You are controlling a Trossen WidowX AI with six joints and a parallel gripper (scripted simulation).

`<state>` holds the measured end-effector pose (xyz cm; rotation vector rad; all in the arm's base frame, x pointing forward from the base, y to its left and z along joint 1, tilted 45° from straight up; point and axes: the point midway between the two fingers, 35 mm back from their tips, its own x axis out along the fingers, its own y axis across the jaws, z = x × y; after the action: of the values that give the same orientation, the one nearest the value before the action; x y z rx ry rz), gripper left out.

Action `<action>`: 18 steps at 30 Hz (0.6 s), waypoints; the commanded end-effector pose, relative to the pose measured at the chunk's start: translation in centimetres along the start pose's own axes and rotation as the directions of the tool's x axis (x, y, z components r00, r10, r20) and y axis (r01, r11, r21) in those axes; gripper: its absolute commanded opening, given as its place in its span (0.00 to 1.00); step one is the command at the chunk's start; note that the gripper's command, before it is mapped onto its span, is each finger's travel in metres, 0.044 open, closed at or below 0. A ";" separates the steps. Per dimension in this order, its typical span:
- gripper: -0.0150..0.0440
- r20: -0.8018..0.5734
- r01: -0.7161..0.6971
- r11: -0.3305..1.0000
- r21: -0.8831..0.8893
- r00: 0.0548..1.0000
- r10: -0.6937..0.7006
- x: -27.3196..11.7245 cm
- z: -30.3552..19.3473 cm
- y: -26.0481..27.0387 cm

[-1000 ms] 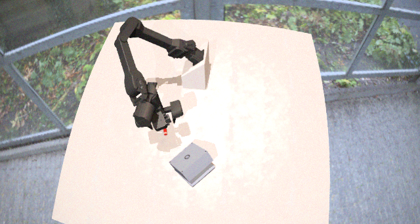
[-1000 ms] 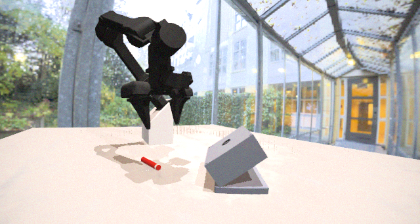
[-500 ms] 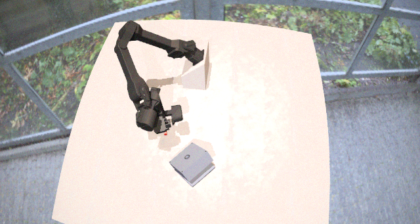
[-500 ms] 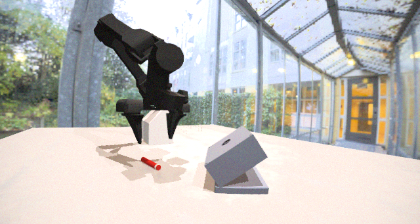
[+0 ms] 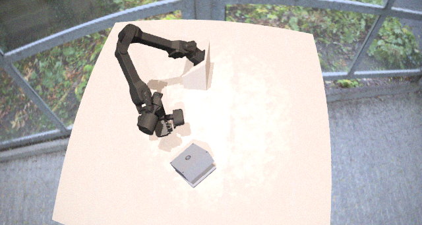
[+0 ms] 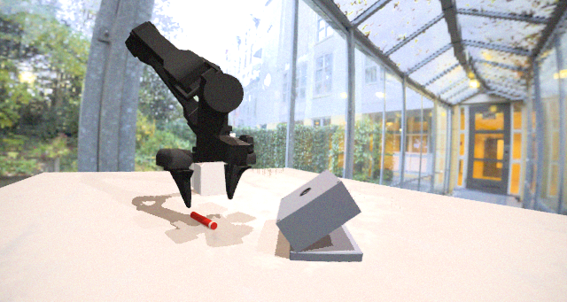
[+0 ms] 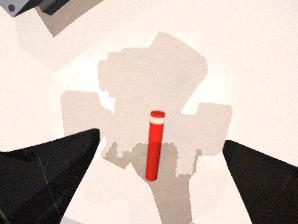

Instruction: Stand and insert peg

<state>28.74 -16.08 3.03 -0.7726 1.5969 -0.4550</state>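
A red peg [image 6: 201, 219] [image 7: 154, 145] lies on its side on the table, with a white band near one end. In the wrist view the banded end points up the picture. In the top view the arm hides the peg. My gripper [image 6: 209, 203] [image 7: 163, 141] is wide open and points down. Its fingertips are above the table, one on each side of the peg, with nothing between them held. The grey sloped panel [image 5: 201, 160] [image 6: 288, 205] has one dark-rimmed hole [image 5: 188, 158] [image 6: 306, 191] in its upper face. Only a corner of the panel [image 7: 21, 4] shows in the wrist view.
The sloped panel stands on a flat grey base [image 6: 328, 256] to the right of the peg in the exterior view. A pale wedge-shaped block [image 5: 196, 80] [image 6: 212, 180] stands behind, at the arm's mount. The arm's shadow falls around the peg.
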 end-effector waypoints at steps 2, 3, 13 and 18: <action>1.00 -0.012 -0.007 1.000 -0.013 1.000 0.007 1.1 -0.2 0.3; 1.00 -0.012 -0.007 1.000 -0.013 1.000 0.006 1.2 -0.2 0.3; 1.00 -0.013 -0.005 1.000 -0.013 1.000 0.005 2.8 -0.3 0.3; 1.00 -0.013 -0.004 1.000 -0.013 1.000 0.004 3.6 -0.4 0.3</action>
<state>28.50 -18.19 1.06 -0.7777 1.5981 -0.4604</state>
